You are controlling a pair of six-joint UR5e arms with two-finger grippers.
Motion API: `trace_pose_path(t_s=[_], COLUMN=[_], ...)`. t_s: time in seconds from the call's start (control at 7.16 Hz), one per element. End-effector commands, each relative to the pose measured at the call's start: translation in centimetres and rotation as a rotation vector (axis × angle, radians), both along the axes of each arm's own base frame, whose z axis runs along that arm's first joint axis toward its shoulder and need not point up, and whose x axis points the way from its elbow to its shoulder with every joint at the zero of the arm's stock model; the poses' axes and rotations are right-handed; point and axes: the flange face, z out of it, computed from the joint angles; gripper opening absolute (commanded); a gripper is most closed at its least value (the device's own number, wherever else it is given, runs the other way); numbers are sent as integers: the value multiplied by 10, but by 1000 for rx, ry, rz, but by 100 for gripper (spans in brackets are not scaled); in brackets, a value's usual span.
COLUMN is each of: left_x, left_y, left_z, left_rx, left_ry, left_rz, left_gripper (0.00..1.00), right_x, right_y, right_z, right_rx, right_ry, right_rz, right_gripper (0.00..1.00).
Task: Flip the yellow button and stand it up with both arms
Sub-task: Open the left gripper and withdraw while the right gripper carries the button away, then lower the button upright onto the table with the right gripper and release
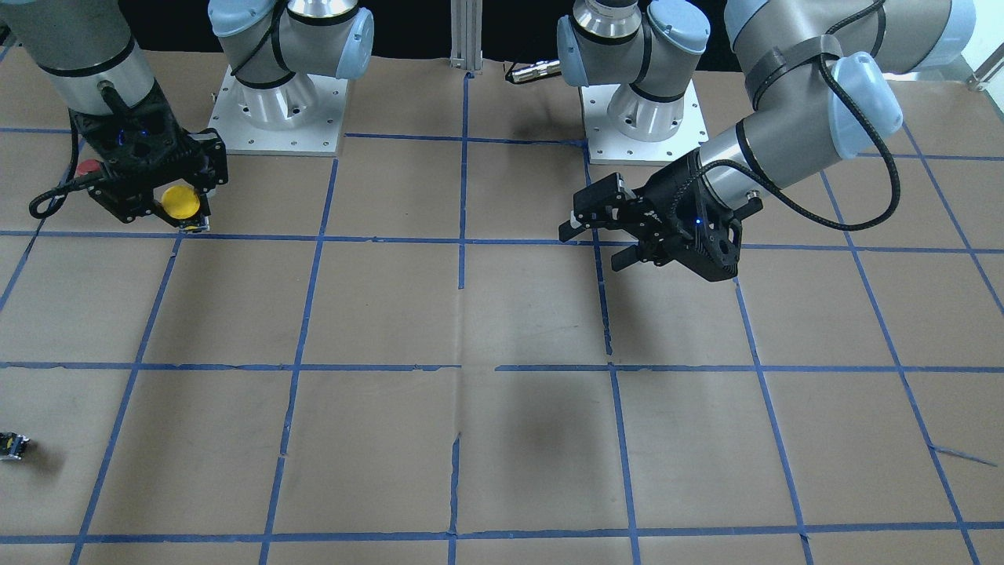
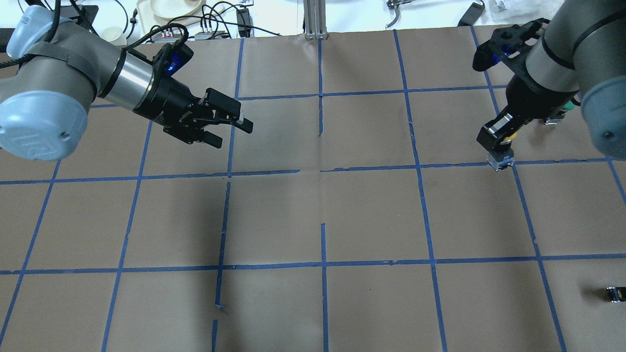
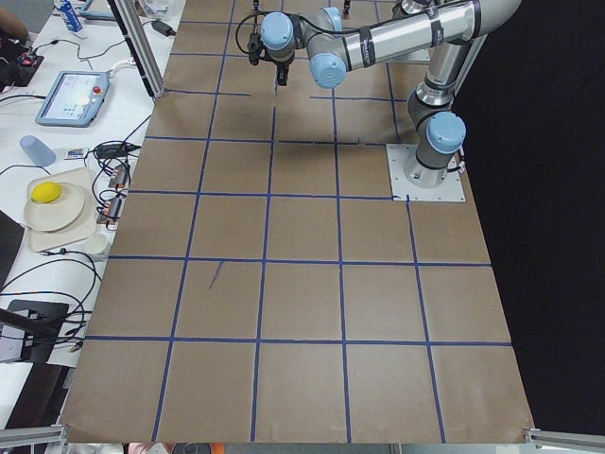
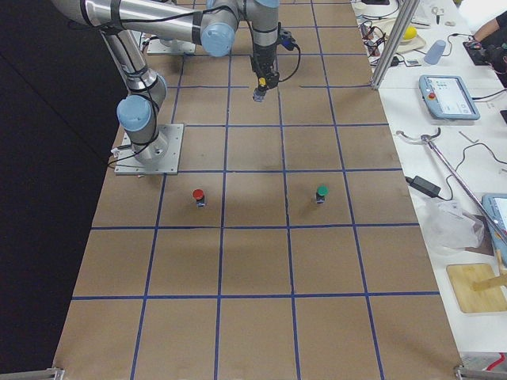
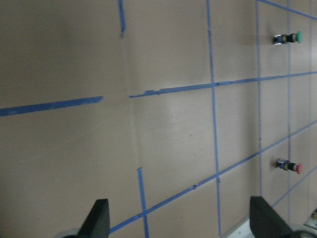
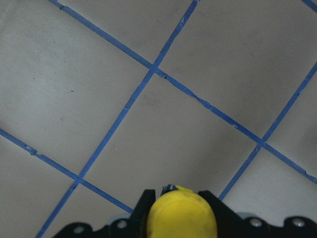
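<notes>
My right hand (image 2: 500, 146) was clamped on the yellow button (image 1: 181, 202). The cap sat between my fingers and the contact block hung out below them. The button's long axis ran steeply down toward the worktop (image 1: 502, 314), a little tilted. Its block end was high above the blue tape lines, and it did not touch them. So the button was held between that hand's fingers.

A red button (image 4: 198, 195) stood just beyond the yellow button, on the side away from my other arm, and a green button (image 4: 322, 191) stood a little farther out. I judged that any swing outward would have to mind those two.

My left hand (image 2: 234, 136) hung well apart from the yellow button, jaws spread and holding nothing, its fingers pointing across toward it. Only paper and tape showed between them, so that seemed the way for a hand-over.

A small black block (image 2: 617, 294) lay farthest from the button.
</notes>
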Motion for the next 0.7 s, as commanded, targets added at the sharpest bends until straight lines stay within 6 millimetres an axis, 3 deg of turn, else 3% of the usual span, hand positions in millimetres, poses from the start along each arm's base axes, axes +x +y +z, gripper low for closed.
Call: trace_pose_path(t_s=[0.0, 0.28, 0.42, 0.56], left_x=[-12, -30, -39, -32], left_y=[-5, -5, -8, -10], left_z=[10, 14, 15, 22], left_rx=[-20, -33, -65, -74], left_ry=[-318, -445, -454, -518], left_rz=[-46, -32, -28, -22], left_gripper=[100, 100, 100, 100], right_x=[-77, -164, -199, -224], right_y=[-1, 14, 16, 17], right_z=[-32, -58, -81, -91], right_rx=[-64, -118, -117, -129], right_ry=[-45, -116, -139, -132], right_rz=[303, 490, 629, 745], right_gripper=[17, 17, 18, 18])
